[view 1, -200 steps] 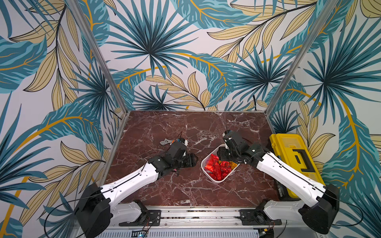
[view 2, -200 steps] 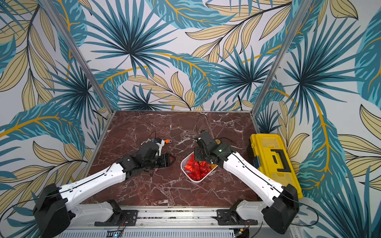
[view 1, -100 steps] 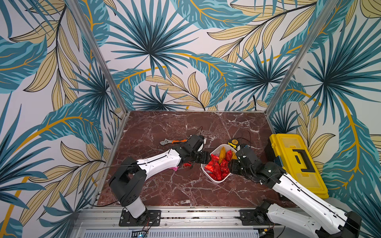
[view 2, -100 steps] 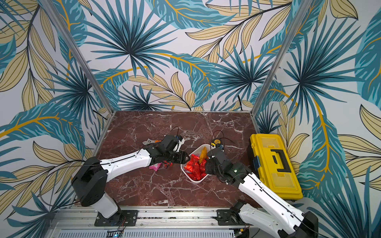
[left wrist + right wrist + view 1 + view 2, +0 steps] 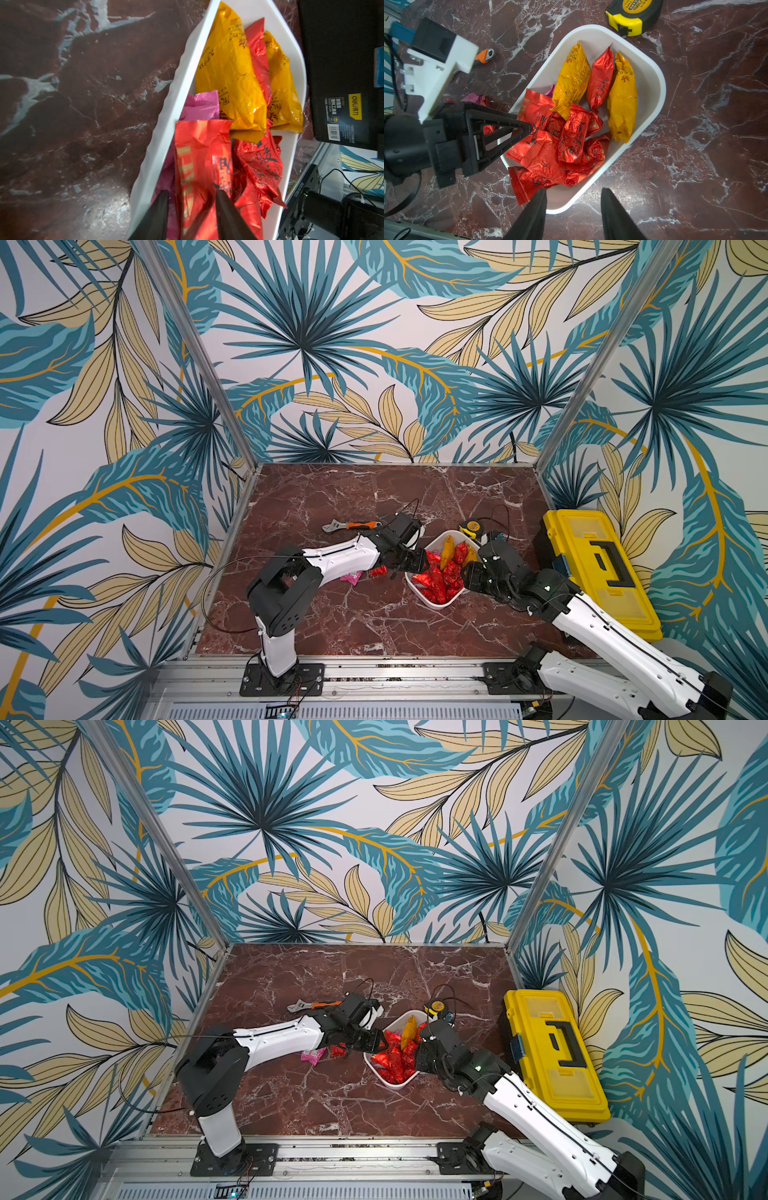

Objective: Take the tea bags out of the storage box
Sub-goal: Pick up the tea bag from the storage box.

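In both top views the storage box sat mid-desk with most tea bags heaped inside it. A pink sachet and a red sachet lay out on the desk just beside it, by the left arm. The left claw hung over one long rim of the box, and the right claw sat at the opposite rim.

In the left wrist view the left claw's jaws stood either side of a flat red bag on top of the heap, close to the box wall. I could not tell whether they already pinched it. A pink bag lay beneath, against the wall.

In the right wrist view the right claw was released and empty, poised over the box's near corner.

The pick would likely go best if the left claw clenched on that one red bag alone and rose clear of the rim before swinging out. Crinkly foil slips, and neighbouring bags may drag along. The light box could shift, so the right claw might steady it.
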